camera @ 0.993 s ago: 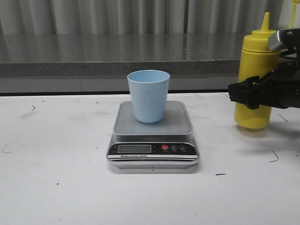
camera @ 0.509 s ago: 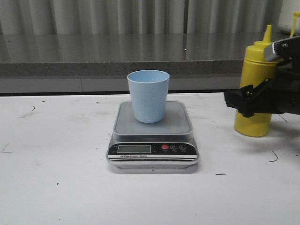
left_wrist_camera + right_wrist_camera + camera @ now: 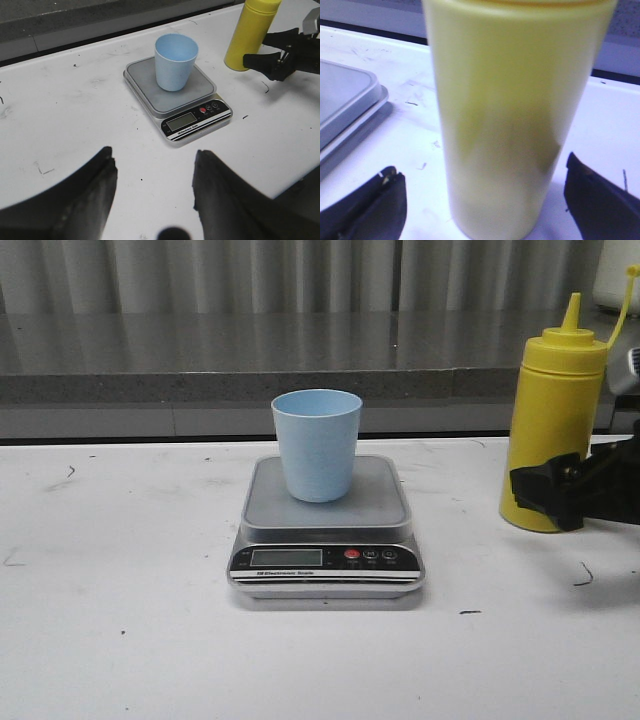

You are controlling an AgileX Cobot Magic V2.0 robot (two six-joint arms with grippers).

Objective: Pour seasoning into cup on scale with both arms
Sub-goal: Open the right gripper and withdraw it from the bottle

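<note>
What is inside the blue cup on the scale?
Nothing visible: the cup stands upright on the scale, and the left wrist view shows only pale blue inner wall. Its very bottom is hidden by the rim.

You face a white worktop that spans the full width of the front view. Its surface carries scattered dark scuffs and short pen-like marks. Behind the worktop's far edge you see a dark gap, then a grey speckled ledge with a smooth, reflective top. Behind the ledge hangs a grey vertically ribbed backdrop, either a curtain or corrugated panelling; you cannot tell which. Lighting is even and diffuse, producing only soft shadows on the worktop.
</note>
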